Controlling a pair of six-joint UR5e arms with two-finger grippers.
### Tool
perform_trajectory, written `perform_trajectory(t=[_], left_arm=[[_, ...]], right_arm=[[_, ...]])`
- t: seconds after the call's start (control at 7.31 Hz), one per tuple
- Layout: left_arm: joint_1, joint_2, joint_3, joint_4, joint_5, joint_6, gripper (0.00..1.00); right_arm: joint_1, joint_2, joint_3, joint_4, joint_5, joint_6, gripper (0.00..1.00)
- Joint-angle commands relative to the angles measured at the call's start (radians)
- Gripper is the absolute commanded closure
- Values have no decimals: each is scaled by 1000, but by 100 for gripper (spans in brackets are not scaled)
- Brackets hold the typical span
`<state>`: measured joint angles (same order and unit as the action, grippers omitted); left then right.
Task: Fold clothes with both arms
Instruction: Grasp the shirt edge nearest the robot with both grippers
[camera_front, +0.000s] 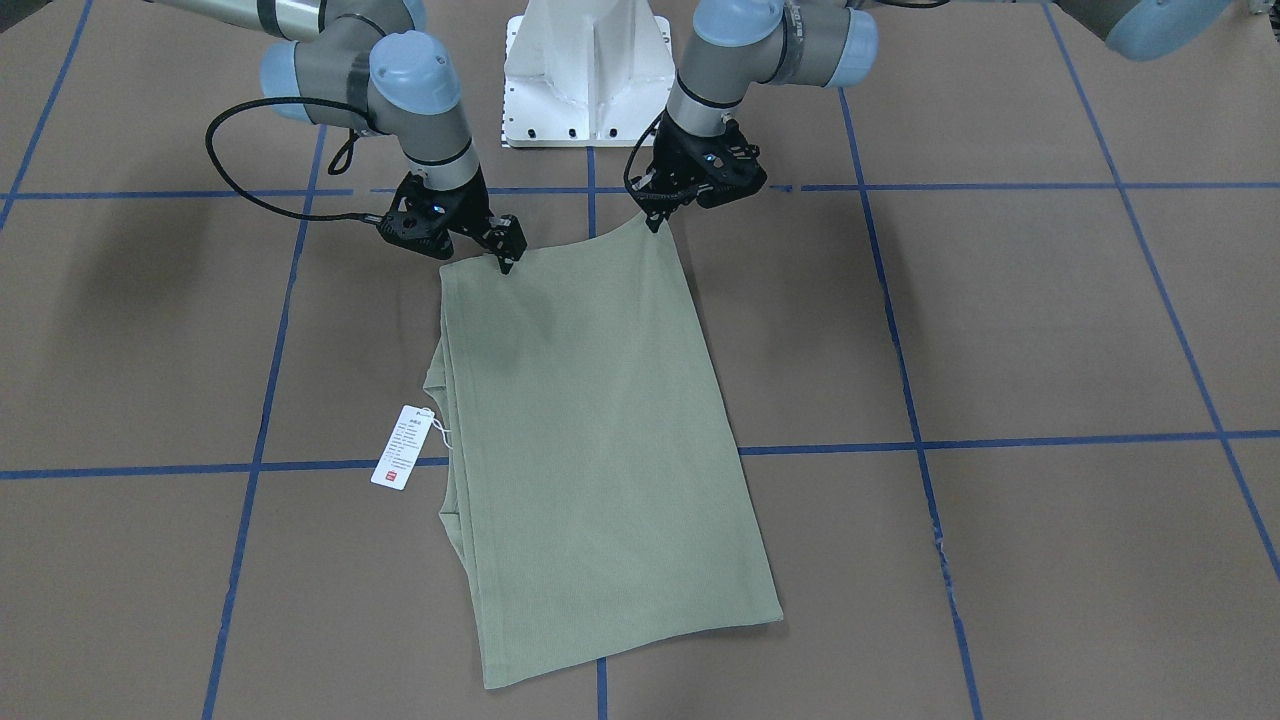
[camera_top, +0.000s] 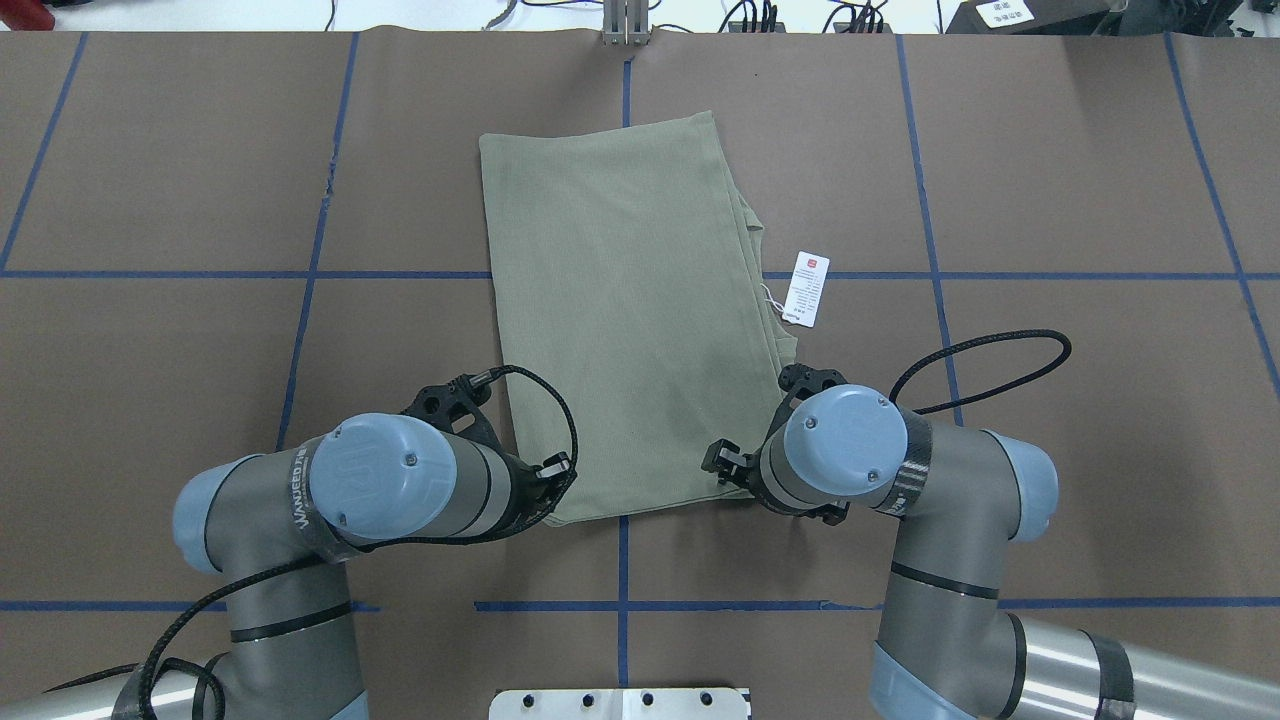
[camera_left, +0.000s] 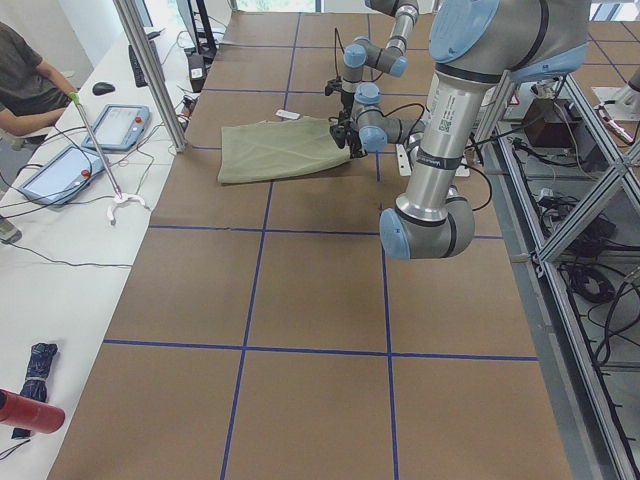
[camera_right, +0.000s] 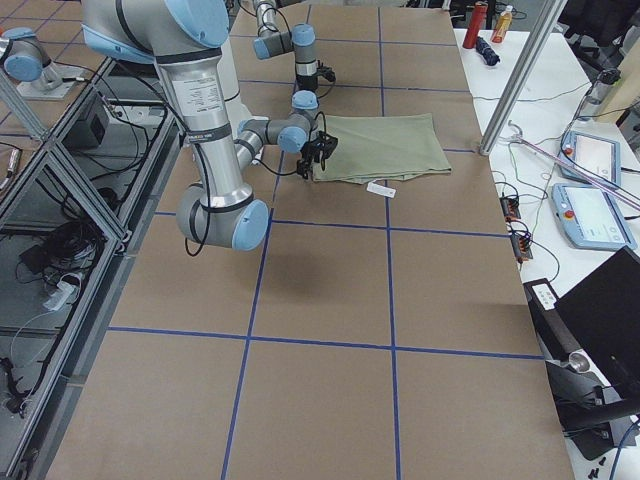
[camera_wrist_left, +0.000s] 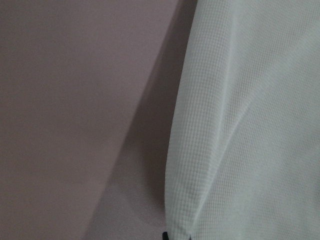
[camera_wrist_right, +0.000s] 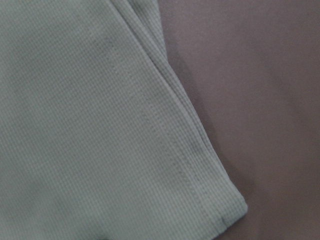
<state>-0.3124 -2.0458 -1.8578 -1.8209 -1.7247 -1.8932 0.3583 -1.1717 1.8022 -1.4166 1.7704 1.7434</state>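
Checking overhead: you had the shirt (camera_top: 630, 320) lying mid-table, folded into a long strip running 12 to 6 o'clock. Left gripper (camera_front: 655, 222) sat at its 7 o'clock corner, fingers clamped on the fabric, corner pulled up to a point. Right gripper (camera_front: 505, 262) was at the 5 o'clock corner; it was open. Hang tag (camera_top: 808, 288) lay on the table (camera_top: 1050, 180) at the shirt's 3 o'clock edge.

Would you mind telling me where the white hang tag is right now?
Overhead, the hang tag lies on the table beside the shirt's right edge, across a blue tape line.
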Motion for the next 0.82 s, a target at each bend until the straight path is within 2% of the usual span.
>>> perform_trajectory(t=[0.0, 0.55, 0.68], left_arm=[[6, -1, 0, 0, 1, -1, 100], [6, 1, 6, -1, 1, 0, 100], [6, 1, 6, -1, 1, 2, 100]], right_arm=[[11, 1, 5, -7, 3, -2, 0], [8, 1, -4, -7, 3, 1, 2], [7, 3, -4, -7, 3, 1, 14]])
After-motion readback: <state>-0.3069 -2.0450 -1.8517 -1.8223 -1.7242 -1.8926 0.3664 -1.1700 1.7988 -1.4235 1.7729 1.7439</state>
